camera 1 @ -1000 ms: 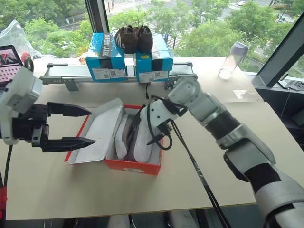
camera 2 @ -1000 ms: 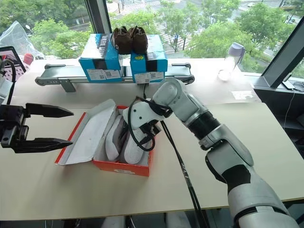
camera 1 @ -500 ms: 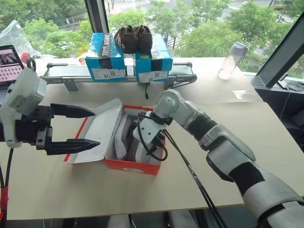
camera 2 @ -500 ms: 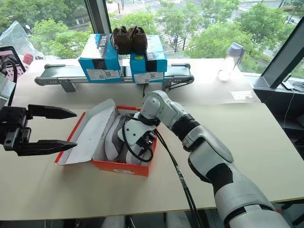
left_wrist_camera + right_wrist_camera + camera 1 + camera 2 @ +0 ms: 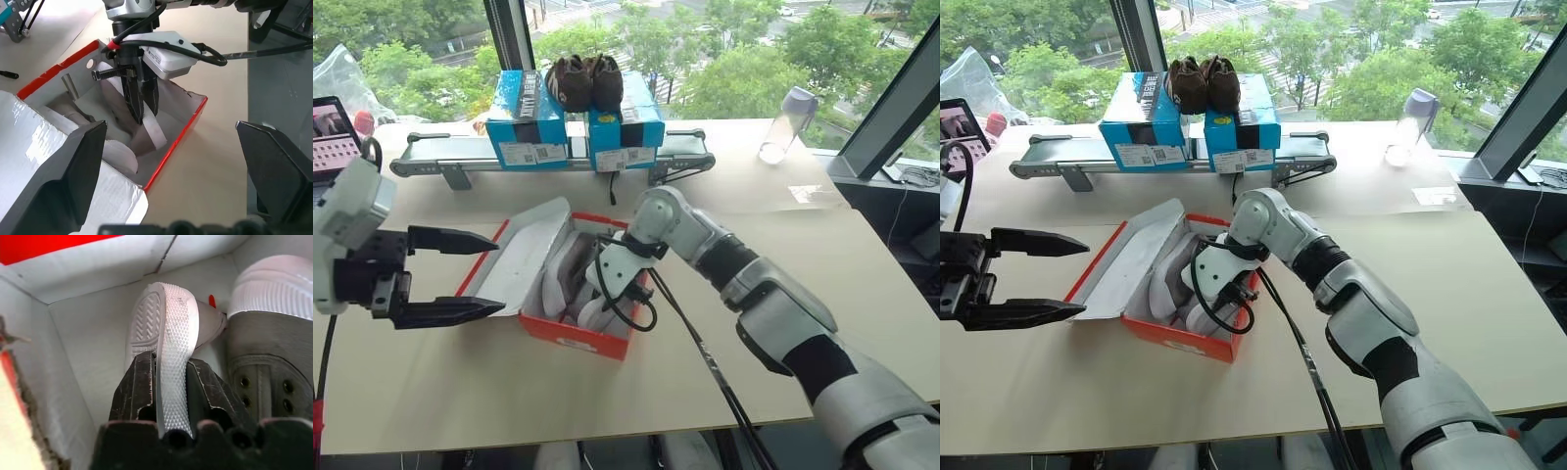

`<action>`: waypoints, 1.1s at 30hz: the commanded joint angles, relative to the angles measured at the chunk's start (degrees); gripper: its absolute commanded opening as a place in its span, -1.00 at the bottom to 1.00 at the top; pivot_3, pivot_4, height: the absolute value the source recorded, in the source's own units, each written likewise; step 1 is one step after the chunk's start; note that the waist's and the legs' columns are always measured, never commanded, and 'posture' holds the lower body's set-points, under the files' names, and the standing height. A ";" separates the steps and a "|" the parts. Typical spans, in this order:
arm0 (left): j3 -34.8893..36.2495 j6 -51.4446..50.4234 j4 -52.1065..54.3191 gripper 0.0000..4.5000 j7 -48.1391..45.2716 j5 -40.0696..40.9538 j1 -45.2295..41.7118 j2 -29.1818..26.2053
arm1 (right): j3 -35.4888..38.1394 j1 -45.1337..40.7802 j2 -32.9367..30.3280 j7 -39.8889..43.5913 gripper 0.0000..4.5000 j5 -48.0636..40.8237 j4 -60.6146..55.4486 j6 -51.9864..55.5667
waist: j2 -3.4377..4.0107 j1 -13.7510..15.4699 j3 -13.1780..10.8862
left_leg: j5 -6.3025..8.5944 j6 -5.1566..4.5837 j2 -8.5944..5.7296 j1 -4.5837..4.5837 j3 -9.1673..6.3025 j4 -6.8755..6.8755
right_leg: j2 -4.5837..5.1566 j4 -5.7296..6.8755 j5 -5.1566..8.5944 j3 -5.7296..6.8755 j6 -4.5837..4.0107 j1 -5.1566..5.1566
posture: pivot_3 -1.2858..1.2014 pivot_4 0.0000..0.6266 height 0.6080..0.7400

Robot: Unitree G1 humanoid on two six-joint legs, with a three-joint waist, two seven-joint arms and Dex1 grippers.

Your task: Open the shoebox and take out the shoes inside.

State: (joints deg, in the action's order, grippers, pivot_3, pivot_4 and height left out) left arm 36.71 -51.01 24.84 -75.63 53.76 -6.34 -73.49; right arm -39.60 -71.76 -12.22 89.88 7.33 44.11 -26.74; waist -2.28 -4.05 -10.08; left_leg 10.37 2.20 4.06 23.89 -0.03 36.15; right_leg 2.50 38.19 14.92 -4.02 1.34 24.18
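The red shoebox (image 5: 573, 341) lies open on the table, its white-grey lid (image 5: 524, 257) folded out to the left. Two grey shoes (image 5: 566, 279) with white soles lie inside. My right gripper (image 5: 168, 360) reaches down into the box's right half and is shut on the white sole (image 5: 168, 318) of one shoe standing on its side. The other shoe (image 5: 264, 338) lies right beside it. In the left wrist view the right gripper's black fingers (image 5: 139, 100) pinch that sole. My left gripper (image 5: 499, 274) hovers open just left of the lid, holding nothing.
Two blue boxes (image 5: 524, 113) with a dark brown pair of shoes (image 5: 582, 80) on top stand on a grey rail (image 5: 450, 162) behind the shoebox. A clear bottle (image 5: 783, 122) stands at the back right. A laptop (image 5: 333, 127) sits at the far left.
My right gripper sank into the box and closed on the shoe's sole. The left gripper stayed open beside the lid.
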 commanded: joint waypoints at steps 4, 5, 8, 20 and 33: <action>0.66 3.39 -0.82 1.00 -2.57 -1.77 0.17 0.39 | -0.18 0.19 -4.00 2.62 -0.82 -3.77 -9.68 1.64 | 0.01 0.14 -0.01 | 0.00 0.00 0.00 0.08 0.00 -0.02 | 0.01 -0.01 0.00 0.00 -0.01 0.07 | 0.03 -0.52 1.00; 0.37 3.38 -0.81 1.00 -2.48 -1.69 -0.13 0.33 | -0.23 0.17 -4.42 2.62 -0.82 -4.06 -10.55 1.96 | 0.01 0.16 -0.01 | 0.00 0.00 0.00 0.13 0.00 -0.02 | 0.01 -0.01 0.00 0.00 -0.01 0.10 | 0.03 -0.52 1.00; -3.40 2.72 -1.09 1.00 -0.49 -0.04 -4.40 -0.72 | -0.91 -2.47 -8.92 2.62 -0.82 -6.73 -15.69 2.06 | 0.01 0.20 -0.02 | 0.00 0.00 0.00 0.21 -0.01 -0.02 | 0.01 -0.05 0.00 0.01 -0.01 0.15 | 0.03 -0.52 1.00; -13.10 4.23 -2.87 1.00 0.63 -0.01 -12.68 1.10 | 4.07 -11.56 -19.19 1.58 -0.82 -9.26 -16.49 7.80 | 0.02 0.43 -0.13 | 0.00 0.00 0.00 0.28 -0.02 0.02 | 0.01 -0.05 0.00 0.02 -0.02 0.21 | 0.03 -0.52 1.00; -23.23 6.51 -6.86 1.00 -1.74 -3.07 -21.55 3.69 | 21.93 0.79 -39.11 -13.62 -0.82 -2.90 -23.76 36.33 | 0.03 2.93 -0.21 | 0.00 -0.01 -0.06 0.43 0.00 0.06 | 0.05 -0.17 0.02 0.02 -0.01 0.24 | 0.03 -0.52 1.00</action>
State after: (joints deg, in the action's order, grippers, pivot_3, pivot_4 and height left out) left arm 14.41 -45.98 18.82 -76.75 51.67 -25.82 -69.94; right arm -21.13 -74.29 -48.70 77.30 4.43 26.28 3.89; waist -2.25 -1.12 -10.30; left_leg 10.37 2.20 3.99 24.32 -0.03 36.22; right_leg 2.55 38.03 14.94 -4.01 1.34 24.42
